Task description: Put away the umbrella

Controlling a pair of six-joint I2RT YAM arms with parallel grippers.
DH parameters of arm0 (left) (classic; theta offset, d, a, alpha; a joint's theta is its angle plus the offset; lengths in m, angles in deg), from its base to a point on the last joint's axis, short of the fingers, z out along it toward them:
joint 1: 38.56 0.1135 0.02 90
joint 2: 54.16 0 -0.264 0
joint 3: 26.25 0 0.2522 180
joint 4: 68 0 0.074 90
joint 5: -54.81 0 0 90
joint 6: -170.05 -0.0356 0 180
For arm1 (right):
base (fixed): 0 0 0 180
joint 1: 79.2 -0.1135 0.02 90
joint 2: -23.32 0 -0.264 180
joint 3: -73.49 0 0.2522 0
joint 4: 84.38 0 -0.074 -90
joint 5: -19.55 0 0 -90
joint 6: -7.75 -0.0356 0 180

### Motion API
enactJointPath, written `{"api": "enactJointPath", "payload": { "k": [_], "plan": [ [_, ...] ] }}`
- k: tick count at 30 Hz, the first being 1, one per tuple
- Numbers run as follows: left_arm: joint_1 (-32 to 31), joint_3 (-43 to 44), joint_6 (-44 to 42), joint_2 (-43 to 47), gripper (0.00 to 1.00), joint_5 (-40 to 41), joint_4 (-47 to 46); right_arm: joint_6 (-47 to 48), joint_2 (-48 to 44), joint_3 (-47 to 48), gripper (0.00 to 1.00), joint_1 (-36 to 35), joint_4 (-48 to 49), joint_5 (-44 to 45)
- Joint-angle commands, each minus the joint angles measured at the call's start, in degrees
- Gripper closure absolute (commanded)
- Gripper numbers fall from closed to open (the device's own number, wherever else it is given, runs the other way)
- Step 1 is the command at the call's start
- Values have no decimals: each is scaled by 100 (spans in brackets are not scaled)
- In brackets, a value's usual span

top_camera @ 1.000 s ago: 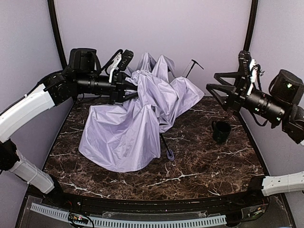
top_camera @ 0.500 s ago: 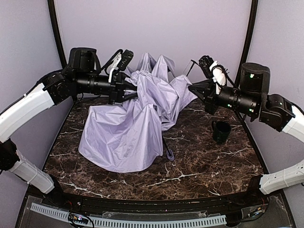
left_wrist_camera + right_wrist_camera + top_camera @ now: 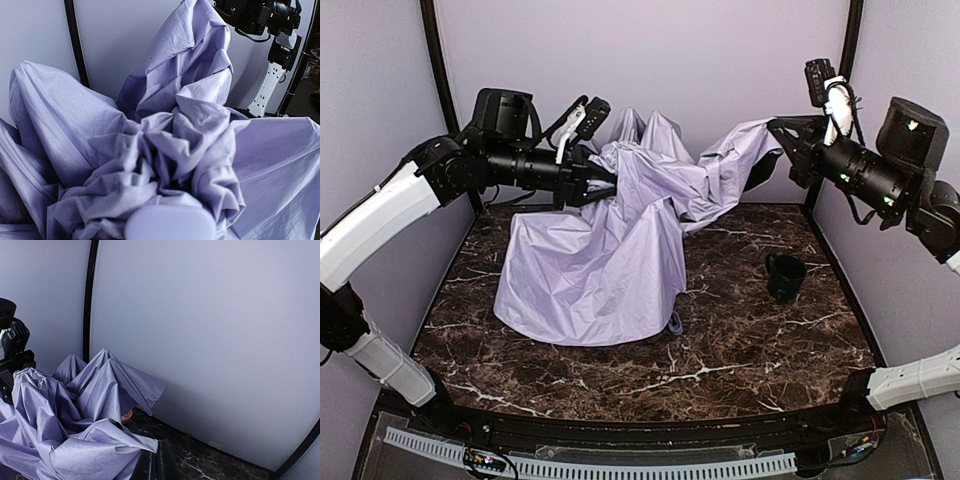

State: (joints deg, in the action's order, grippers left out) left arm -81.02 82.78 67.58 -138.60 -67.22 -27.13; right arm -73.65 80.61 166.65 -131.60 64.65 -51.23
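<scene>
The umbrella (image 3: pixel 600 270) is a heap of pale lavender fabric draped over the middle of the table. My left gripper (image 3: pixel 592 180) is shut on its bunched crown and holds it above the table. In the left wrist view the gathered fabric (image 3: pixel 170 140) fills the frame, a rounded lavender cap (image 3: pixel 170 225) sits at the bottom, and my own fingers are hidden. My right gripper (image 3: pixel 778 132) is shut on an edge of the canopy and holds it stretched up toward the back right. The right wrist view shows its dark fingers (image 3: pixel 165 465) pinched together on that fabric edge (image 3: pixel 142 444). A small handle end (image 3: pixel 675 322) peeks out under the front hem.
A dark green mug (image 3: pixel 785 277) stands on the marble table (image 3: pixel 740 350) at the right. A bit of a red patterned bowl (image 3: pixel 126 415) shows under the fabric near the back wall (image 3: pixel 225 340). Black frame posts (image 3: pixel 438 60) flank the back corners.
My right arm swung in to the canopy's right edge, shut on it and lifted it up toward the back right. The left arm shifted slightly right and the fabric has spread.
</scene>
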Motion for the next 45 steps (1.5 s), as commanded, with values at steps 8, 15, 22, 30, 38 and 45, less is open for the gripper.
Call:
{"api": "enactJointPath", "payload": {
  "k": [8, 15, 22, 30, 38, 45],
  "plan": [
    [-81, 188, -324, -83, 100, 134, 754, -10, -113, 589, 27, 285, -908, 445],
    [-325, 653, -616, -401, 100, 40, 1062, 646, 740, 2668, 0, 283, -2595, -1615],
    [-736, 800, -1084, -481, 100, -155, 1408, 1698, 2057, 3400, 1, 283, -3944, -3493],
    [-995, 785, -1388, -494, 100, -667, 1338, 2130, 2317, 2200, 1, 265, -3276, -4808],
    [-1164, 828, -929, -707, 100, -1692, 262, 1546, 2104, 758, 10, 196, -1030, -5909],
    [-1177, 816, -309, -915, 94, -1443, -661, 654, 1665, -265, 44, 182, 782, -5967]
  ]
}}
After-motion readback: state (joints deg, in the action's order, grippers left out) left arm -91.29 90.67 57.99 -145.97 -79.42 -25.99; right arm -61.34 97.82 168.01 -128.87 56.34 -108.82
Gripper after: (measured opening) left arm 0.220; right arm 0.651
